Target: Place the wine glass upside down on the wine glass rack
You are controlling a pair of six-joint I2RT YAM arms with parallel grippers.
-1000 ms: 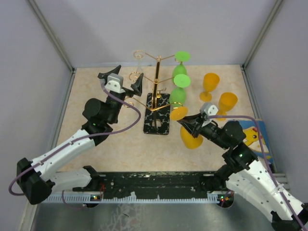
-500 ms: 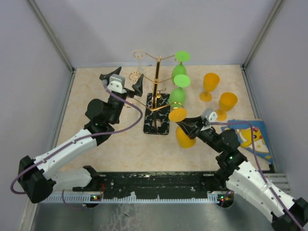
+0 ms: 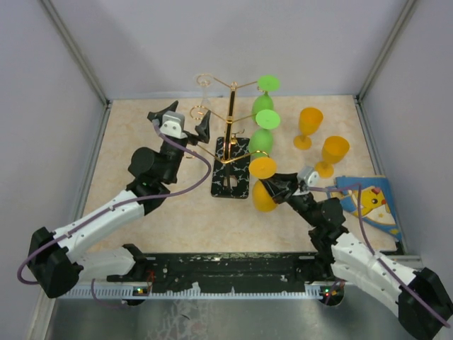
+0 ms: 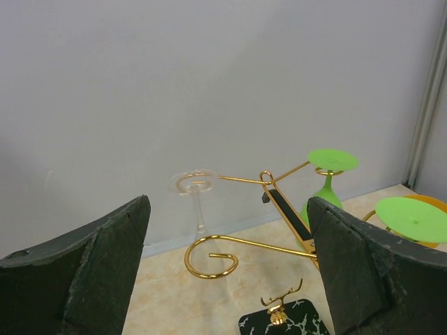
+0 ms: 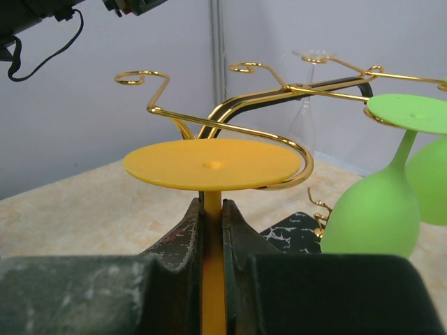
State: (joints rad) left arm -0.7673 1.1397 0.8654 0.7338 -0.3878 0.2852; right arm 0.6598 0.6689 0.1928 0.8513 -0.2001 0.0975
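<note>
1. Right wrist view, nearest first: right gripper (image 5: 211, 213) is clamped narrow on the stem of the orange wine glass (image 5: 213, 166). The glass is inverted, foot disc on top, bowl below the fingers (image 5: 174, 237) and out of that frame.
2. Top external view shows the same: right gripper (image 3: 278, 185) carries the orange wine glass (image 3: 263, 196) off the table (image 3: 141, 142), just right of the rack (image 3: 231, 120) base, foot up by the lowest near arm.
3. Rack (image 5: 230, 129) wire loop curls around the far and right edge of the foot, at about foot height. Can't tell if they touch, or if the stem is in the slot yet.
4. Step in hand, my read: seat the foot on that loop.
   - Keep the stem vertical, foot just above the wire.
   - Slide the stem in through the loop's open side, no sideways push on the thin stand.
   - Lower until the foot bears on the wire, only then let go.
5. Risk: green glasses (image 5: 374, 216) hang just behind the foot, so there's little clearance for the bowl.
6. Left gripper (image 3: 182, 122) is spread wide, holds nothing, and hovers left of the pole.
7. Farthest: a clear glass (image 4: 195, 185) hangs on the far upper arm. Two upright orange glasses (image 3: 309, 120) stand at the right.
</note>
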